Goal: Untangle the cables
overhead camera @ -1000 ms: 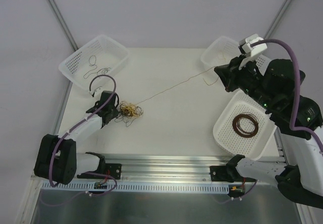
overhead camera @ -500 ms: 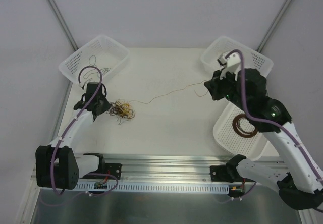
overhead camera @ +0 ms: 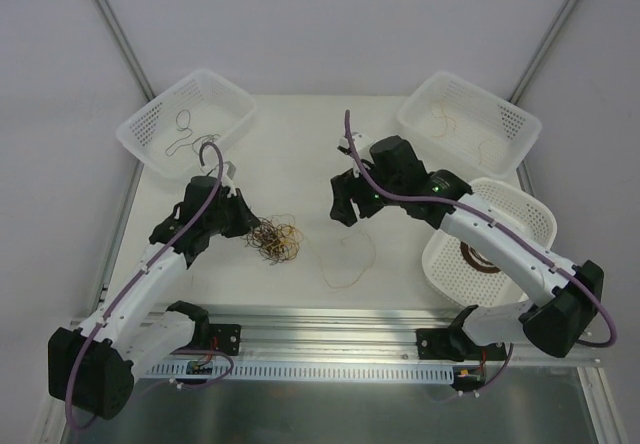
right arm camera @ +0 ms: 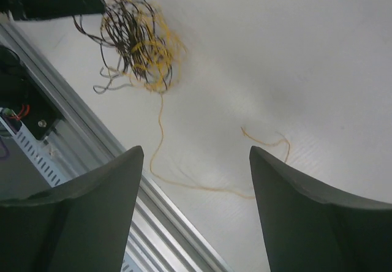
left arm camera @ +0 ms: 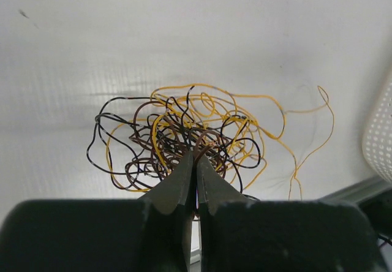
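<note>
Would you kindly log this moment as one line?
left gripper: shut on cable tangle | right gripper: open, empty | loose strand: on table

I am working in a robotics lab cell. A white tabletop (overhead camera: pixel 300 144) is closed in by plain grey panels on metal struts (overhead camera: pixel 111 19). An aluminium rail (overhead camera: pixel 330 324) and slotted cable duct (overhead camera: pixel 330 371) run along the near edge, and white perforated baskets (overhead camera: pixel 150 116) stand on top.

1. My cables (left arm camera: pixel 184 131): yellow, brown and black strands mixed.
2. My left fingers (left arm camera: pixel 174 189): black.
3. Left basket (overhead camera: pixel 150 129): white, dotted with holes.
4. Wire coil (overhead camera: pixel 470 255): dark brown.
5. Table (overhead camera: pixel 300 144): white.
</note>
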`<state>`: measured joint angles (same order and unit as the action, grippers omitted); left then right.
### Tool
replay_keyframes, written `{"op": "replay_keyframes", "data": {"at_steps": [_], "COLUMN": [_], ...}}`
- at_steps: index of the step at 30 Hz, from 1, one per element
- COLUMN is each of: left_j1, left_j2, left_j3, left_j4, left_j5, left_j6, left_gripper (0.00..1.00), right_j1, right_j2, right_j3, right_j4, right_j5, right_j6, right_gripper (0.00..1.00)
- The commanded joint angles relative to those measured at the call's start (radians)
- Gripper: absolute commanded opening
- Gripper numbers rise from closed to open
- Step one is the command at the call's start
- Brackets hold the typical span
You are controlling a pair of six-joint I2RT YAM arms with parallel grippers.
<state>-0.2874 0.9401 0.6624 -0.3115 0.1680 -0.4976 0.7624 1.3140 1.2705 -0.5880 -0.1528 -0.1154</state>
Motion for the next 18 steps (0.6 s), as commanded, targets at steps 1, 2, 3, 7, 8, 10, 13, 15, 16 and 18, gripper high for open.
{"op": "replay_keyframes", "data": {"at_steps": [1,2,3,7,8,10,13,15,16,18], "left_j1": [-0.041,-0.048,-0.065,-0.110,-0.116,-0.134,-0.151,-0.156,-0.157,-0.160], "left_j2": [-0.030,-0.032,-0.037,-0.043,-0.044,-0.044,-0.047,-0.050,-0.053,-0.064], "left_j3": [0.006,0.008,0.011,0.017,0.019,0.017,0.013,0.011,0.008,0.005], "left_j4": [0.020,0.020,0.020,0.025,0.026,0.031,0.031,0.034,0.032,0.032], "left_j5": [0.051,0.059,0.062,0.057,0.054,0.048,0.041,0.039,0.039,0.036], "left_j6": [-0.013,-0.018,-0.022,-0.039,-0.042,-0.047,-0.055,-0.061,-0.062,-0.064], "left_gripper": [0.00,0.00,0.00,0.00,0.00,0.00,0.00,0.00,0.00,0.00], "right_j1": [0.018,0.020,0.021,0.046,0.051,0.064,0.083,0.092,0.097,0.109], "right_j2": [0.043,0.054,0.068,0.159,0.174,0.203,0.273,0.321,0.338,0.384], "right_j3": [0.052,0.049,0.047,0.044,0.038,0.029,0.014,-0.010,-0.011,-0.017], "right_j4": [0.131,0.175,0.195,0.275,0.296,0.344,0.407,0.441,0.456,0.464], "right_j5": [-0.093,-0.137,-0.160,-0.235,-0.252,-0.266,-0.269,-0.268,-0.268,-0.269], "right_j6": [-0.006,-0.004,0.000,0.046,0.060,0.110,0.180,0.206,0.212,0.217], "right_gripper": [0.74,0.75,0.75,0.75,0.75,0.75,0.75,0.76,0.76,0.75]}}
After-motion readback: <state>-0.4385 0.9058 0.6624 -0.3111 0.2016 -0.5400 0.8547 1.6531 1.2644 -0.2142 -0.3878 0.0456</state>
